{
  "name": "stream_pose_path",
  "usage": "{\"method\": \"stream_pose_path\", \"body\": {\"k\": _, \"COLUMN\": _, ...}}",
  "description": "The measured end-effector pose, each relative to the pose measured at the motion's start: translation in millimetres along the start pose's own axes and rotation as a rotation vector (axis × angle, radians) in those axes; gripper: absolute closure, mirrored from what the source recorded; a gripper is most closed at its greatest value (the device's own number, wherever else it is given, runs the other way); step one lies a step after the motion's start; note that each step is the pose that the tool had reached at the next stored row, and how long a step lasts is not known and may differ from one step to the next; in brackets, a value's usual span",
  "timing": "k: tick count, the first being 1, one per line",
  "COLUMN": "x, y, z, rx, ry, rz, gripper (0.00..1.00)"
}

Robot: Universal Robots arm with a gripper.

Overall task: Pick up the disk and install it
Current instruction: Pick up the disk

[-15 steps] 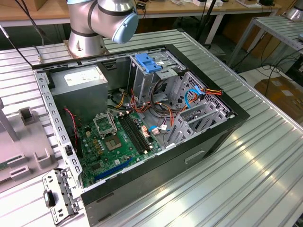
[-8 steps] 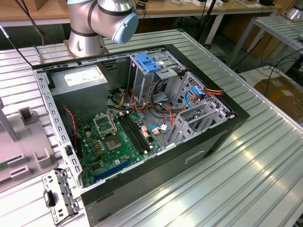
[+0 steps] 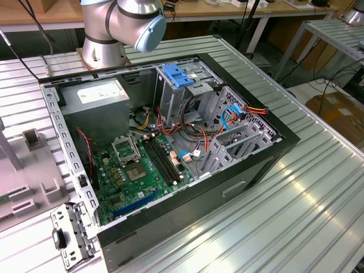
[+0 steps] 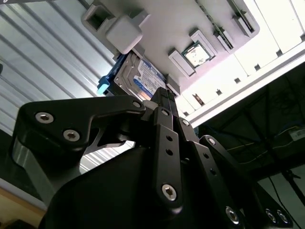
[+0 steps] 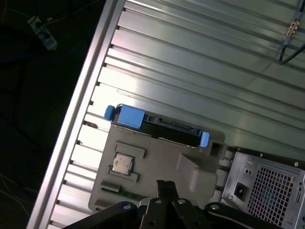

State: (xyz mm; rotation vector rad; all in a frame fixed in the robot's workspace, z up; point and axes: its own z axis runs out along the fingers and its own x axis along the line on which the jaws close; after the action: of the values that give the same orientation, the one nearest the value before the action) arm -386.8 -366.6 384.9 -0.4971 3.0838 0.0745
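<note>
- While the gripper point(image 5: 165, 185) hangs over the grey holder point(image 5: 190, 179), its fingertips are seen pressed together with nothing between them. It is held apart from the disk point(image 5: 167, 129).
- Disk is noted standing on its long edge in a slot along one rim of the holder. The blue carrier point(image 5: 129, 117) sticks out at both ends.
- Bare table point(image 5: 200, 57) slats lie open just past that rim.
- Table's edge rail point(image 5: 78, 124) is seen running near another side of the holder, so room there is tight.
- Chip point(image 5: 122, 163) is seated in a recess of the holder, near the disk but not touching it.
- Rear corner of the case point(image 5: 269, 188) is found just beside the holder, close to one end of the carrier.
- Exterior view: the case is laid open side up mid-table, with the arm point(image 3: 122, 23) mounted behind it.
- Inside, the power supply point(image 3: 94, 105) and the cage point(image 3: 170, 99) take up the far end. Cables point(image 3: 190, 133) are crowded between the cage and the motherboard point(image 3: 136, 170).
- Wide bare slats are recorded on the exterior view's right of the case.
</note>
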Motion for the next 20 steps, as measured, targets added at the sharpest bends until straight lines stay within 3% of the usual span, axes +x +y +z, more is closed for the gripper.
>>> {"method": "stream_pose_path", "body": {"k": 5, "x": 0.0, "y": 0.0, "z": 0.0, "rx": -0.0013, "ry": 0.0023, "rz": -0.053, "gripper": 0.89}}
{"method": "stream_pose_path", "body": {"k": 20, "x": 0.0, "y": 0.0, "z": 0.0, "rx": -0.0037, "ry": 0.0067, "rz": -0.152, "gripper": 0.89}}
